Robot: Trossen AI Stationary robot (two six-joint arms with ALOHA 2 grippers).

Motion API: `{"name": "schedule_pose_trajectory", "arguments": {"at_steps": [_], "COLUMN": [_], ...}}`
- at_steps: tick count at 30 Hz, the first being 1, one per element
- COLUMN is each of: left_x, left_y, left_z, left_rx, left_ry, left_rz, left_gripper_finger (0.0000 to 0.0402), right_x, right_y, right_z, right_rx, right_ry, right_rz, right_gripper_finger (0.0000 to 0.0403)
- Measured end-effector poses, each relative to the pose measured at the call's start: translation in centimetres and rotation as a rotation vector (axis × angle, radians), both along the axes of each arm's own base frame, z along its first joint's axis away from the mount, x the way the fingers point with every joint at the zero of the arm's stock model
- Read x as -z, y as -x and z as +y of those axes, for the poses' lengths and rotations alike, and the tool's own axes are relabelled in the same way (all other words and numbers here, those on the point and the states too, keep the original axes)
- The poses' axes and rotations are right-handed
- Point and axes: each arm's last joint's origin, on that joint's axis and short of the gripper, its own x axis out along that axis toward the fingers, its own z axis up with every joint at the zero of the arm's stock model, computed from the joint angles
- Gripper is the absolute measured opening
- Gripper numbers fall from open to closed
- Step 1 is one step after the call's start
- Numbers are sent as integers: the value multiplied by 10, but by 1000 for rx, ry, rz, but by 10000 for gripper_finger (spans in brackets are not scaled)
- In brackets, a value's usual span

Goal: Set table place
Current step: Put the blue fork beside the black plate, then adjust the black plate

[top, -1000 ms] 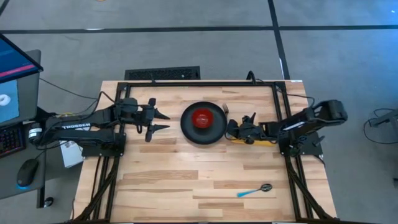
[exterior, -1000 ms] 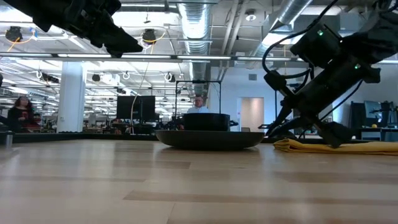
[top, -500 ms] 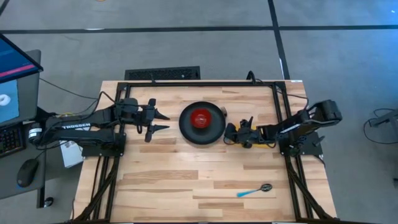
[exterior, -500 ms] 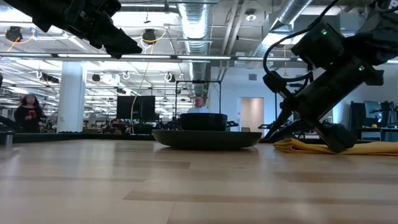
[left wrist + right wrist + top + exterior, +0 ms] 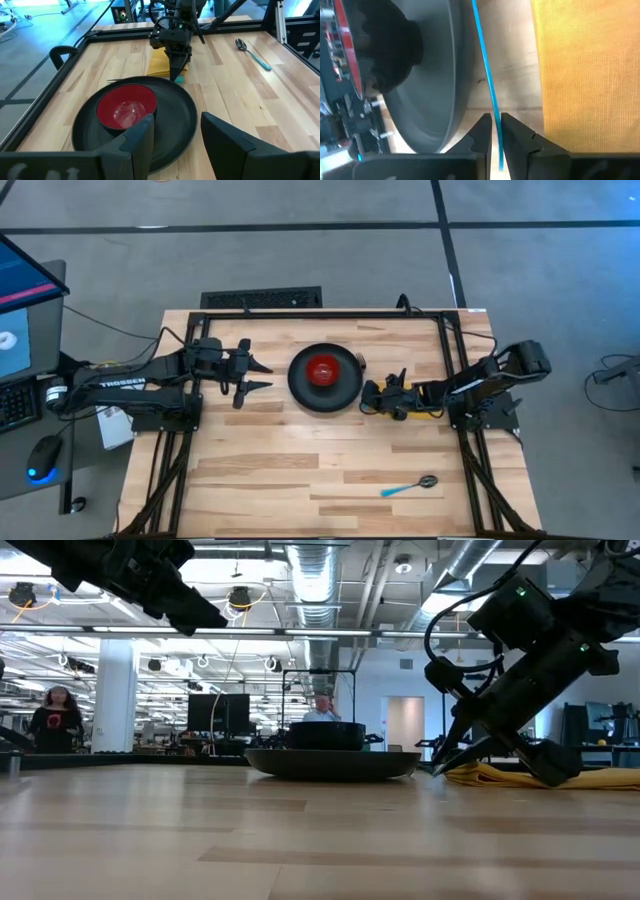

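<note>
A round black plate [image 5: 325,385] holding a small red bowl [image 5: 323,369] sits at the table's middle. My right gripper [image 5: 374,396] is down at the table, between the plate's right rim and a yellow napkin [image 5: 580,70] lying flat. It is slightly open around the blue-handled fork [image 5: 485,65], which lies along the plate's rim. The blue-handled spoon [image 5: 410,486] rests flat near the table's near right edge. My left gripper [image 5: 258,375] hangs open above the table, left of the plate [image 5: 165,135]. My right gripper has the fork's thin blue handle [image 5: 493,112] between its two fingertips [image 5: 483,131], near one end of the handle. The fingers slant down from the table's right. The rest of the handle runs away from them over the wood, between plate and napkin.
The black metal frame [image 5: 320,314] runs around the table's edges. Bare wood [image 5: 280,465] spreads over the near half of the table. A monitor, a keyboard and a mouse [image 5: 38,459] sit beyond the left edge. People stand far off in the room behind.
My right gripper has moved a little toward the table's near side and down. My left arm has kept still.
</note>
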Motion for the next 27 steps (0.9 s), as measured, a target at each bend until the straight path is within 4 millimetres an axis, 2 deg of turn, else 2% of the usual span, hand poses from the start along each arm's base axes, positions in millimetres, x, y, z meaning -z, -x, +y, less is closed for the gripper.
{"name": "schedule_pose_trajectory", "arguments": {"at_steps": [11,18,27], "left_x": [2,3,4], "left_y": [1,1,1], "left_z": [0,0,0], "left_rx": [-2,-4,-19], "left_ry": [10,21,59], "left_rz": [19,34,40], "left_gripper_finger": [155,155,155], "right_x": [-1,-6,-39], "right_y": [6,13,15], "right_z": [-3,-14,-35], "right_rx": [-16,-42,-34], "right_ry": [16,115,376], "right_rz": [54,99,21], "right_gripper_finger": [43,26,35]}}
